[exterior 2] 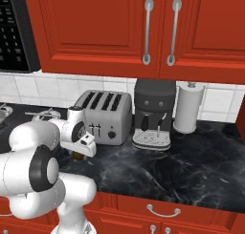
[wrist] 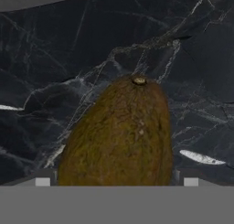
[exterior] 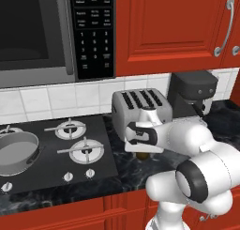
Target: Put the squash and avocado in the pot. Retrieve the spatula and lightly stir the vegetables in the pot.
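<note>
The avocado, olive-brown with a small stem scar, lies on the black marble counter and is close up in the hand view. It shows as a small dark lump under the hand in the left base view and the right base view. My gripper points down over it, open, with one fingertip on each side and a little gap to the fruit. The grey pot stands on the front left burner, far to the left of the hand. The squash and the spatula are out of view.
A silver toaster stands right behind the hand, and a dark coffee machine to its right. A paper towel roll is further right. Stove burners and knobs lie between hand and pot. A microwave hangs above.
</note>
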